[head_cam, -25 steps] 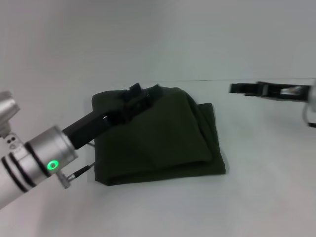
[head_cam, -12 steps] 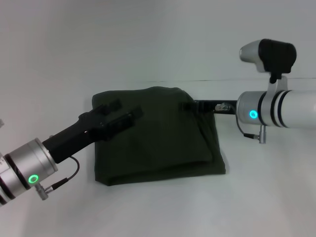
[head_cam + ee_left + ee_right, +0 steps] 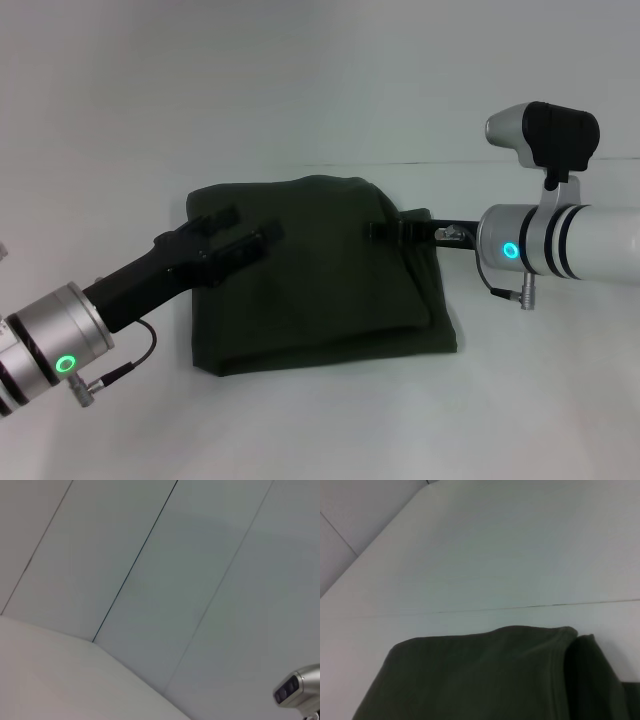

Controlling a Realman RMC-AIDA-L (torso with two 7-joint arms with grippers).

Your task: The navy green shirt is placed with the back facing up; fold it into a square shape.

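The navy green shirt (image 3: pixel 320 285) lies folded into a rough square on the white table, plain side up, with layered edges along its right and near sides. My left gripper (image 3: pixel 240 232) hovers over the shirt's far-left part, its two dark fingers apart with nothing between them. My right gripper (image 3: pixel 385 230) reaches in from the right over the shirt's far-right edge, seen side-on as a thin dark bar. In the right wrist view the shirt (image 3: pixel 480 680) fills the lower part, a folded edge showing. The left wrist view shows wall, some table and the right arm's camera housing.
White table (image 3: pixel 520 400) surrounds the shirt, with a seam behind its far edge. The right arm's wrist camera housing (image 3: pixel 545 125) stands above its silver forearm. The same housing (image 3: pixel 295 691) shows in a corner of the left wrist view.
The right arm has come in from the far right to the shirt's right edge. The left gripper has drawn back from the shirt's far edge toward the left.
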